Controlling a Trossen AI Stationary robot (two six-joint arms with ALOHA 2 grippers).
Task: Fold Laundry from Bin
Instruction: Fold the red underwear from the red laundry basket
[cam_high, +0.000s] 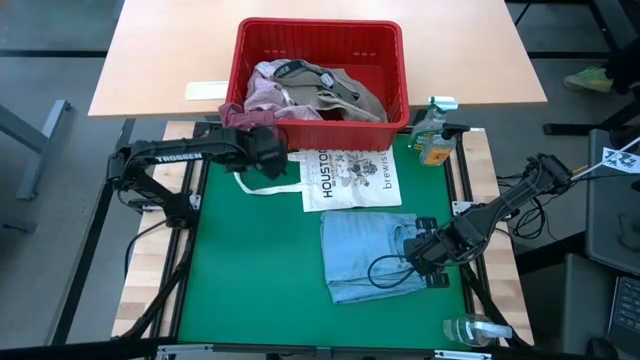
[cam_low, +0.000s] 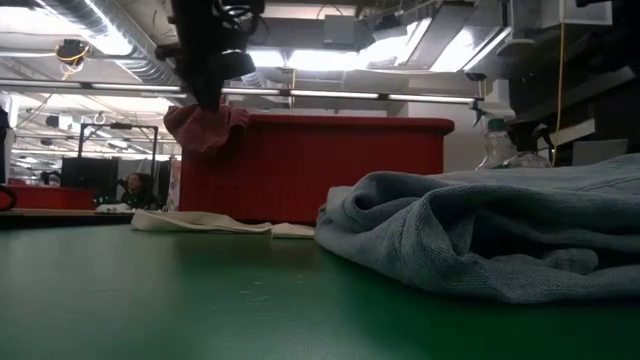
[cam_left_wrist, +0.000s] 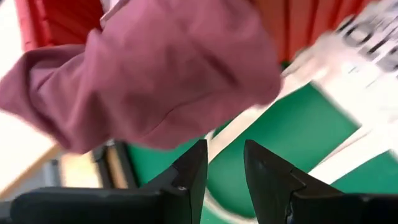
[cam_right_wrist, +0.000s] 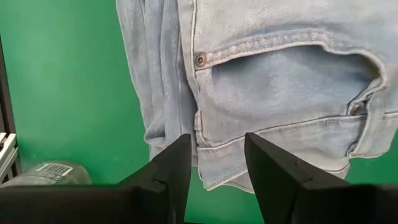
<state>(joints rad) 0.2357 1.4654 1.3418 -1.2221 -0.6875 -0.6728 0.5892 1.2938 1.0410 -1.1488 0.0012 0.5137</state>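
The red bin (cam_high: 400, 70) stands at the far edge and holds several garments (cam_high: 330, 90). A maroon garment (cam_high: 238, 114) hangs over the bin's near left corner; it also shows in the low view (cam_low: 205, 127). My left gripper (cam_high: 268, 152) is open just in front of that corner, with the maroon garment (cam_left_wrist: 149, 68) right beyond its fingertips. Folded light blue jeans (cam_high: 365, 255) lie on the green mat. My right gripper (cam_high: 428, 250) is open at the jeans' right edge, over the pocket and waistband (cam_right_wrist: 280, 81).
The white HOUSTON tote bag (cam_high: 352, 178) lies flat between the bin and the jeans. A bottle with orange liquid (cam_high: 433, 140) stands at the bin's right. A clear bottle (cam_high: 470, 330) lies at the near right corner. Bare green mat (cam_high: 250, 270) lies at the left.
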